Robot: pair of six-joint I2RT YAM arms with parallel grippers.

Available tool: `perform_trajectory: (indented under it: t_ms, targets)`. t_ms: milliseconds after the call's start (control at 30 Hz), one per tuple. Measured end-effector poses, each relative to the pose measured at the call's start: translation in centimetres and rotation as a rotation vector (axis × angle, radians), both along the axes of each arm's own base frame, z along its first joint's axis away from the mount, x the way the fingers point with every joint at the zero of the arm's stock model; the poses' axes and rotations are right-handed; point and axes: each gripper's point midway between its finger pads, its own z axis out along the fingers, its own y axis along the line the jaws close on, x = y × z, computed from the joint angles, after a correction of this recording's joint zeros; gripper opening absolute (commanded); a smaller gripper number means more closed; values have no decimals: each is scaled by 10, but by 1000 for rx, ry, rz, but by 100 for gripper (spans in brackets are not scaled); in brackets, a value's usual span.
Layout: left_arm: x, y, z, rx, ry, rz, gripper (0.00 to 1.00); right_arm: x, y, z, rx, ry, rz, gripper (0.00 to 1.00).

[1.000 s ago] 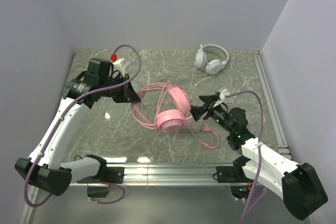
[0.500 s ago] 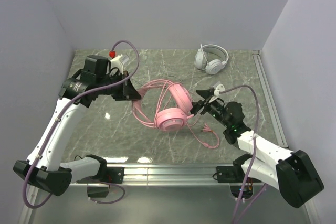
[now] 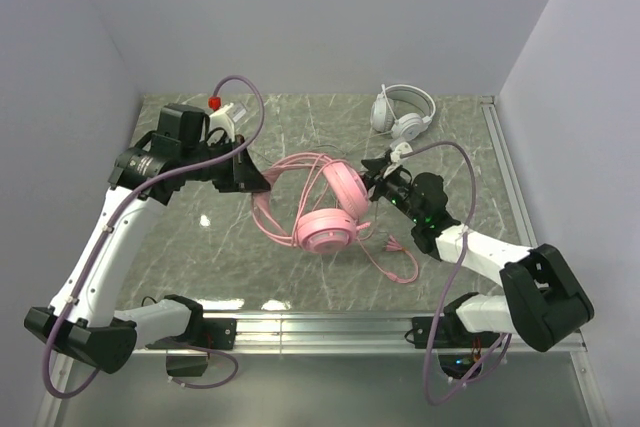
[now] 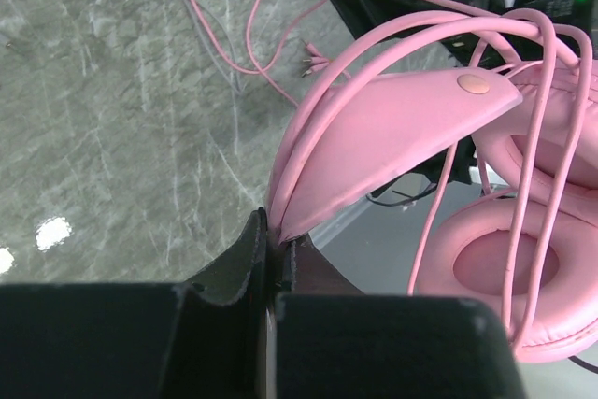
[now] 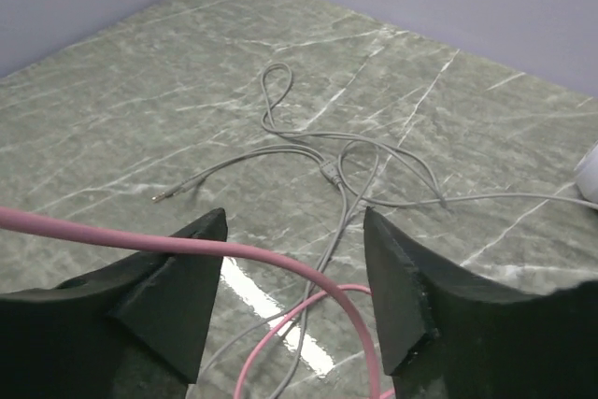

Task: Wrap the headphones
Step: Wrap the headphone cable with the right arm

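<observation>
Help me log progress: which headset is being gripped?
The pink headphones: the left gripper is shut on its headband; the white headset lies apart, untouched.

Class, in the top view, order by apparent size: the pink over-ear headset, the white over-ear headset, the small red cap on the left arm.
Largest: pink over-ear headset.
Next: white over-ear headset, though it lies farther away, so true size is unsure.
Smallest: small red cap.

The pink headset [image 3: 335, 209] sits tilted in the middle of the table [image 3: 200, 247]. The middle of its headband [image 4: 392, 128] is raised and pinched in the left gripper [image 3: 260, 185], and the nearer ear cup's outer shell faces up. Its pink cable [image 3: 395, 265] loops several times over the band and trails loose toward the near edge. The white headset [image 3: 402, 112] lies at the far right, its thin grey cable [image 5: 327, 170] straggling in loose loops.
</observation>
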Motion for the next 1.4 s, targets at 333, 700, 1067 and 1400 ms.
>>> perform_trajectory:
  t_ms: [333,700,1067,1400]
  targets:
    - [-3,-10,26,-95,0,1,0,-7,8,1,44,42,39,54]
    - [-1,-13,47,-147,-17,23,0,-18,29,-13,118,119,129,50]
    - [1,-16,72,-235,-47,75,0,-57,43,-37,171,199,199,47]
    - [4,-19,94,-318,-82,115,0,-87,65,-43,209,220,276,43]
